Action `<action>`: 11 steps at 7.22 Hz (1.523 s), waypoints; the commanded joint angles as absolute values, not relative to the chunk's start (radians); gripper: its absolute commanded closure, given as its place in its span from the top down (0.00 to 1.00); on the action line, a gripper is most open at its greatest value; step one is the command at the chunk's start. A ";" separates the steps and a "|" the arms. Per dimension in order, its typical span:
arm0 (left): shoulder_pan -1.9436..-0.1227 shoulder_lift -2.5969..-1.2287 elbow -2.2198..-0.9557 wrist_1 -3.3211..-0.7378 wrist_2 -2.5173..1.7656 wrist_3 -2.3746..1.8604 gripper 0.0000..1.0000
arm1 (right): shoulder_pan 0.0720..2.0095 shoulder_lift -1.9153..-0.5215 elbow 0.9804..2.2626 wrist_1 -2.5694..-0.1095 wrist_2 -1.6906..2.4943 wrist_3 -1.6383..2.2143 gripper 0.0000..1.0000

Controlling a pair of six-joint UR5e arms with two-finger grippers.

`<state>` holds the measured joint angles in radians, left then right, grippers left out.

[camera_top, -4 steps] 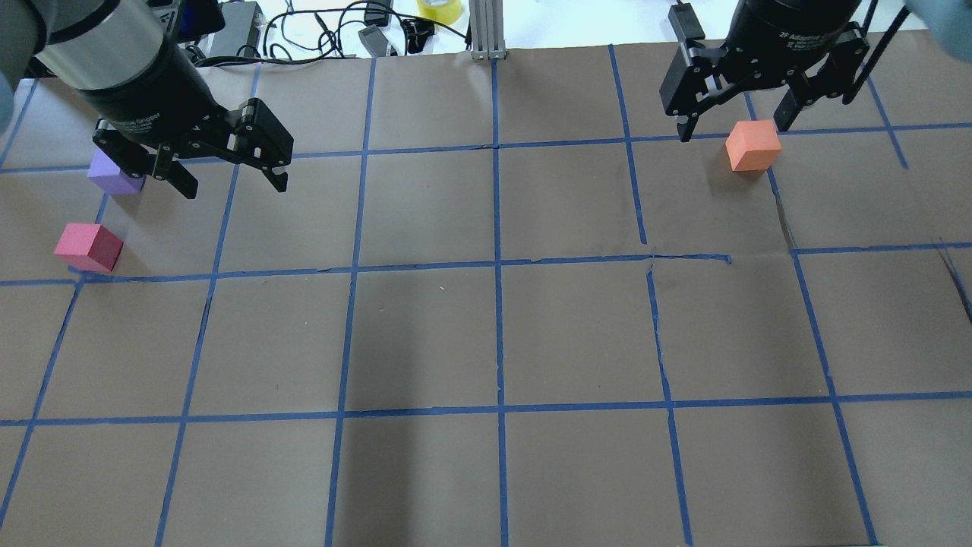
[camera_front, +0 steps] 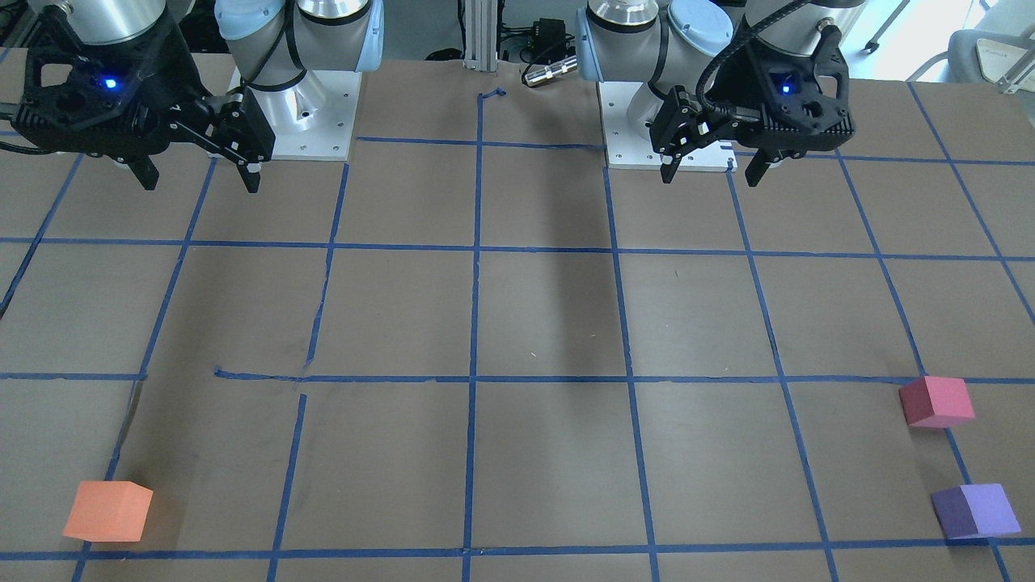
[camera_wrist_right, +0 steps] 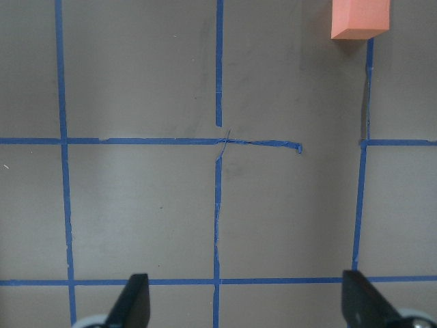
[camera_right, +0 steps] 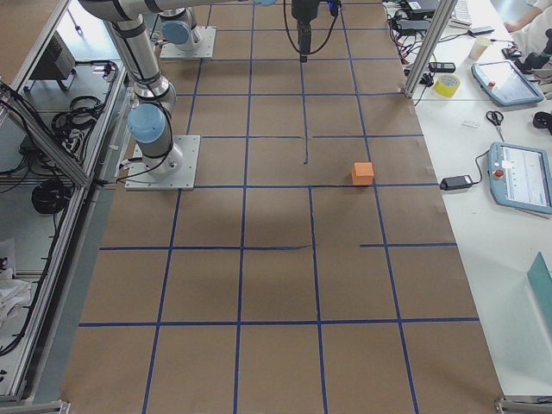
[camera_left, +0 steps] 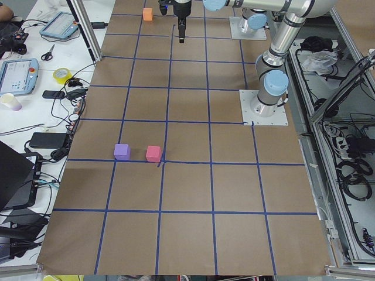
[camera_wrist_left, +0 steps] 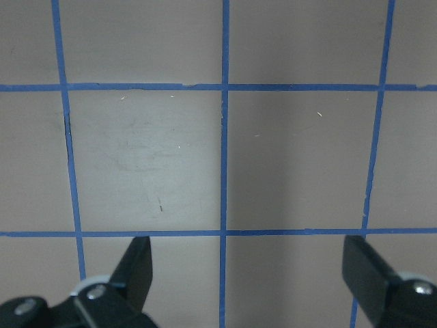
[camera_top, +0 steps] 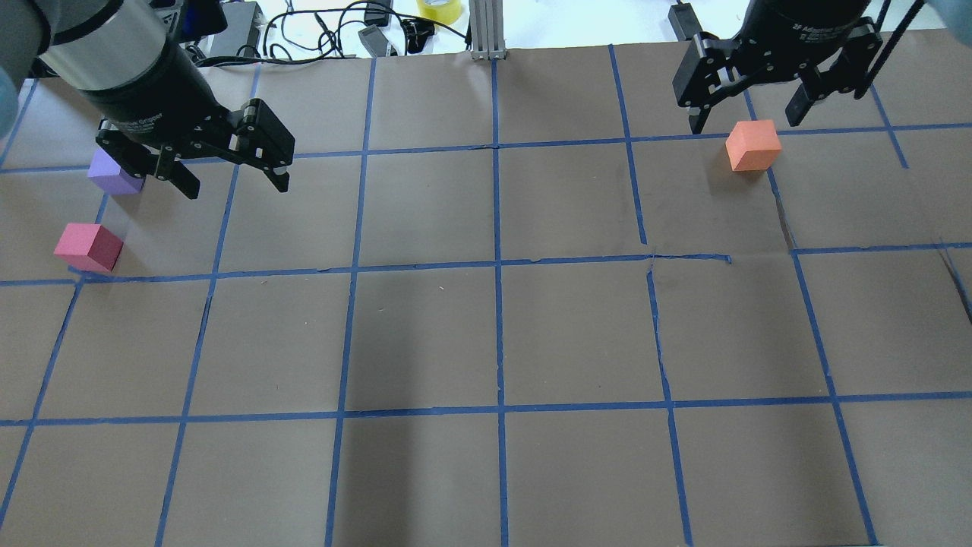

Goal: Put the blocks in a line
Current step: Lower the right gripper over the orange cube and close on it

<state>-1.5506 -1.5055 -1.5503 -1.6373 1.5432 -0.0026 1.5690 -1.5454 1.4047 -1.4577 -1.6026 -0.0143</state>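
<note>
Three small cubes lie on the brown gridded table. The orange block (camera_top: 752,144) is at the far right, also in the right wrist view (camera_wrist_right: 360,18). The pinkish-red block (camera_top: 88,247) and the purple block (camera_top: 114,173) are at the far left, about a block's width apart (camera_front: 936,401) (camera_front: 974,511). My left gripper (camera_top: 235,186) is open and empty, held above the table to the right of the purple block. My right gripper (camera_top: 744,124) is open and empty, hovering above the table by the orange block.
Cables, a yellow tape roll (camera_top: 439,9) and a metal post (camera_top: 487,30) line the far edge. The two arm bases (camera_front: 299,105) (camera_front: 671,121) stand on the robot's side. A side bench holds tablets (camera_left: 17,76) and scissors.
My right gripper has shifted a little toward the far edge of the table, still open. My left gripper and all three blocks have hardly moved.
</note>
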 commanded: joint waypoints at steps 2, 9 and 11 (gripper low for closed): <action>-1.548 -1.499 -1.552 -1.637 1.542 0.003 1.00 | 1.527 -1.428 1.402 -1.571 -1.553 -0.017 1.00; -1.548 -1.516 -1.543 -1.637 1.542 0.011 1.00 | 1.290 -0.957 1.339 -2.063 -1.552 -0.233 1.00; -1.548 -1.517 -1.536 -1.638 1.545 0.009 1.00 | 1.290 -0.913 1.351 -2.118 -1.590 -0.241 0.99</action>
